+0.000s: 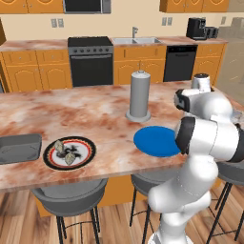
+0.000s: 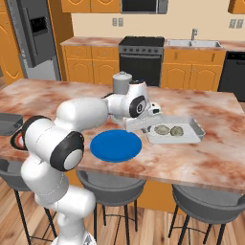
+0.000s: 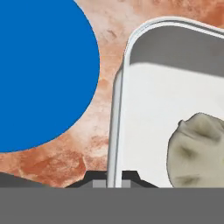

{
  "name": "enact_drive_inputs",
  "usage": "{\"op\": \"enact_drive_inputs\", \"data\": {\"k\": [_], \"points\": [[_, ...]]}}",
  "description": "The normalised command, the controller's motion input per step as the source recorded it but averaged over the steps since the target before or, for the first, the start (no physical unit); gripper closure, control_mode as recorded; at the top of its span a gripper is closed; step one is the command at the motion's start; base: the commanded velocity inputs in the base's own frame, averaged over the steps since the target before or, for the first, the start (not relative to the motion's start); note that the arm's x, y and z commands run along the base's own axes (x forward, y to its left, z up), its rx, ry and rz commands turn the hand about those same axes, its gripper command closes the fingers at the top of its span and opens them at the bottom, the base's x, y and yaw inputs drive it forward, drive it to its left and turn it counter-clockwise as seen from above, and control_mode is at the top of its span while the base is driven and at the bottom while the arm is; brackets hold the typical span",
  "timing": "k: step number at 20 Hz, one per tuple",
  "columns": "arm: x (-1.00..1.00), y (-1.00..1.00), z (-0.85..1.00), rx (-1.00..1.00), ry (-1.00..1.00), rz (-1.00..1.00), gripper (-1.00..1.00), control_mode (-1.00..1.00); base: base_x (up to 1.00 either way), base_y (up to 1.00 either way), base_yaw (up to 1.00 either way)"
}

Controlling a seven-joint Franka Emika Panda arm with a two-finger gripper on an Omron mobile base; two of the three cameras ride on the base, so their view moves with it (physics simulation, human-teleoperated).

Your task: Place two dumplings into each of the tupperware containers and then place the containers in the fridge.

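Observation:
My gripper [image 2: 145, 123] is shut on the left rim of the pale see-through tupperware container [image 2: 194, 128], which sits on the counter with two dumplings [image 2: 161, 129] [image 2: 177, 130] inside. In the hand view the container's rim [image 3: 117, 109] runs down between the fingertips, with one dumpling [image 3: 197, 148] on its floor. The dark grey tupperware container [image 1: 19, 147] rests at the counter's left end. Two more dumplings [image 1: 59, 147] [image 1: 70, 157] lie on the white plate with the black-red rim [image 1: 88, 145]. The fridge [image 2: 36, 38] stands at the back left, door shut.
A round blue plate [image 2: 116, 145] lies just left of the held container. A grey paper-towel holder [image 1: 139, 95] stands behind it. Stools [image 2: 206, 206] line the counter's near edge. The black oven [image 1: 90, 62], sink and dishwasher [image 1: 180, 62] run along the far wall.

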Motion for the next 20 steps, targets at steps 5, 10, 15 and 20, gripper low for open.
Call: {"op": "enact_drive_inputs", "data": {"k": [5,10,15,20], "points": [[-0.22,0.1,0.5,0.0,0.14,0.58,1.0,-1.0,0.0,0.0,0.0],[-0.24,0.46,0.36,0.0,0.24,0.61,1.0,-1.0,0.0,0.0,0.0],[-0.42,0.71,0.15,-0.01,0.2,0.53,1.0,-1.0,0.0,0.0,0.0],[-0.57,0.5,0.05,0.06,0.04,0.45,1.0,-1.0,0.0,0.0,0.0]]}}
